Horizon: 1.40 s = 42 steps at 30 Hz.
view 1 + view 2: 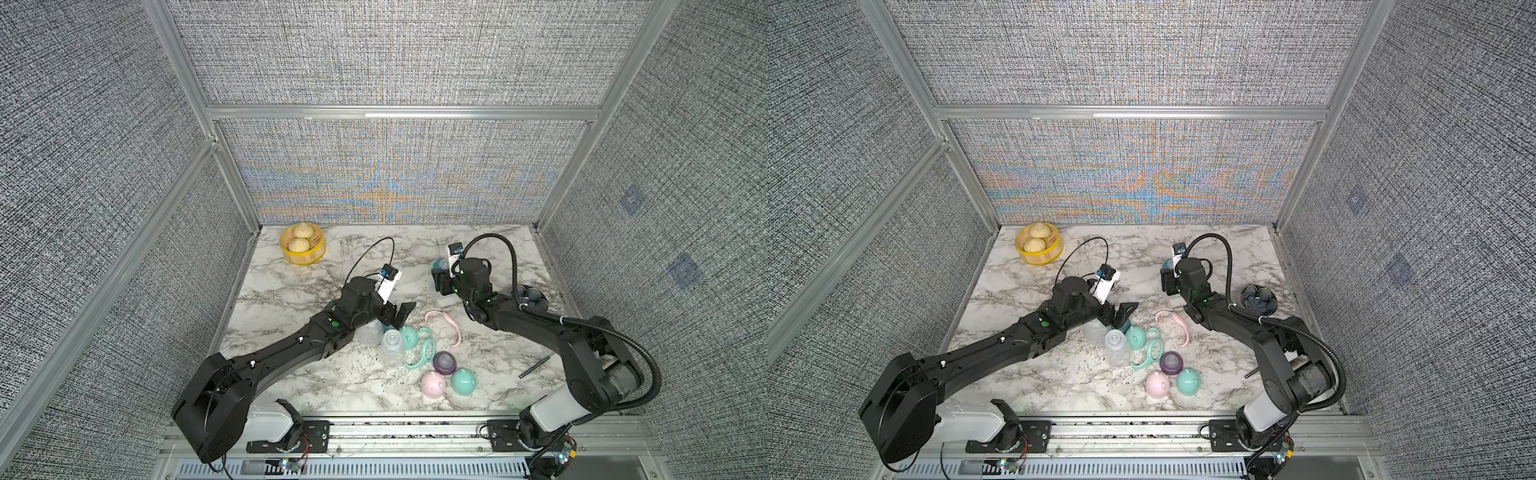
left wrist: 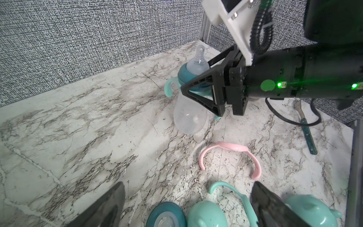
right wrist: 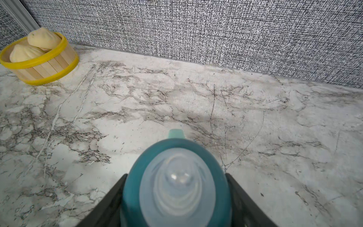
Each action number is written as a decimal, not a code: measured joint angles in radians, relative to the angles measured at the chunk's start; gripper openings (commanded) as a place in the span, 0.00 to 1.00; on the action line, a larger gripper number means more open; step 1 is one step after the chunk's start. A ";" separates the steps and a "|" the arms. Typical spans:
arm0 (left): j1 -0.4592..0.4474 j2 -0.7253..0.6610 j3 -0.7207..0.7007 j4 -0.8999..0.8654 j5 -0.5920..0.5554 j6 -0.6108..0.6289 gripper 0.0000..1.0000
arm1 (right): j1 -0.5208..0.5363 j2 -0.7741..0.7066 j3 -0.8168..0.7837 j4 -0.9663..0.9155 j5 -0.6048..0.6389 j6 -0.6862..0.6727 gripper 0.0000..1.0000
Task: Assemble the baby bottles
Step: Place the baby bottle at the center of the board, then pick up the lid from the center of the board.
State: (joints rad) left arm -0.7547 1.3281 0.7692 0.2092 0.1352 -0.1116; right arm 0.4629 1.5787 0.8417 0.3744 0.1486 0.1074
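Seemingly three bottles point(image 1: 392, 349), three dome caps point(image 1: 432, 384), two loose handles point(image 2: 231, 146), two buns point(image 1: 299, 244).

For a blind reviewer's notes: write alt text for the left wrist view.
The right gripper holds a clear baby bottle with nipple and mint handle fitted. A loose pink handle lies on the marble table. Nearest the camera, by the open left gripper, lie a teal collar and two mint caps.

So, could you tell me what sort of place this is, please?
Most likely a robot lab test cell: grey fabric panels in an aluminium frame enclose a marble-look tabletop, with two robot arms mounted on a rail at its front edge.
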 measured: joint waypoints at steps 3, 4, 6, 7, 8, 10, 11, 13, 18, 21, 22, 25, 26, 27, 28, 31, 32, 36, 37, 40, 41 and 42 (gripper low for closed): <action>0.000 0.000 0.000 0.000 0.005 0.003 1.00 | -0.001 0.014 -0.018 0.022 0.001 0.001 0.52; 0.000 0.000 0.000 0.000 0.006 0.003 1.00 | -0.001 0.018 -0.019 0.030 0.001 0.001 0.53; 0.000 0.000 0.000 0.000 0.010 0.004 1.00 | -0.001 0.023 -0.024 0.048 0.002 0.001 0.54; 0.000 0.000 0.000 0.000 0.015 0.006 1.00 | -0.001 0.024 -0.026 0.056 0.003 0.001 0.55; 0.000 0.000 0.000 0.000 0.018 0.006 1.00 | -0.001 0.024 -0.030 0.061 0.003 0.001 0.57; 0.000 0.000 0.000 0.000 0.022 0.006 1.00 | -0.001 0.024 -0.035 0.071 0.003 0.001 0.65; 0.000 0.000 0.000 0.000 0.023 0.006 1.00 | -0.001 0.024 -0.037 0.073 0.003 0.002 0.69; 0.000 0.000 0.000 0.000 0.025 0.007 1.00 | -0.001 0.022 -0.037 0.074 0.002 0.004 0.76; 0.000 0.007 0.003 0.005 0.032 0.007 1.00 | 0.000 0.013 -0.027 0.067 0.000 0.005 0.80; 0.000 0.008 0.003 0.006 0.033 0.007 1.00 | 0.000 -0.006 -0.022 0.054 0.000 0.004 0.83; 0.000 0.008 0.003 0.007 0.033 0.006 1.00 | 0.000 -0.013 -0.019 0.048 0.000 0.004 0.84; 0.000 0.007 0.003 0.006 0.033 0.006 1.00 | 0.000 -0.037 -0.006 0.014 -0.003 0.004 0.86; 0.000 0.006 0.003 0.006 0.033 0.006 1.00 | 0.000 -0.049 -0.001 -0.005 -0.010 0.004 0.86; 0.000 0.004 0.003 0.006 0.032 0.006 1.00 | 0.000 -0.066 0.006 -0.029 -0.018 0.004 0.87; 0.000 0.003 0.003 0.005 0.032 0.006 1.00 | 0.000 -0.082 0.012 -0.049 -0.020 0.005 0.87; 0.000 -0.004 0.005 -0.001 0.032 0.008 1.00 | 0.000 -0.147 0.043 -0.145 -0.024 0.015 0.87; 0.000 -0.006 0.005 -0.002 0.032 0.010 1.00 | 0.000 -0.172 0.056 -0.189 -0.024 0.016 0.87; 0.000 -0.013 0.005 -0.005 0.040 0.015 1.00 | 0.002 -0.267 0.109 -0.386 -0.032 0.041 0.87; 0.001 -0.013 0.005 -0.005 0.045 0.016 1.00 | 0.002 -0.287 0.122 -0.439 -0.032 0.050 0.87; 0.005 -0.015 0.005 -0.006 0.055 0.018 1.00 | 0.008 -0.344 0.180 -0.638 -0.042 0.089 0.85; 0.006 -0.015 0.005 -0.006 0.059 0.018 1.00 | 0.013 -0.364 0.198 -0.700 -0.048 0.106 0.85; 0.008 -0.015 0.005 -0.006 0.063 0.018 1.00 | 0.020 -0.382 0.214 -0.761 -0.056 0.122 0.85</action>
State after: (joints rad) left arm -0.7471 1.3128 0.7742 0.2035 0.1986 -0.0937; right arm 0.4828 1.1969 1.0554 -0.3870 0.0925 0.2298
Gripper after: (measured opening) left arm 0.999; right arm 0.847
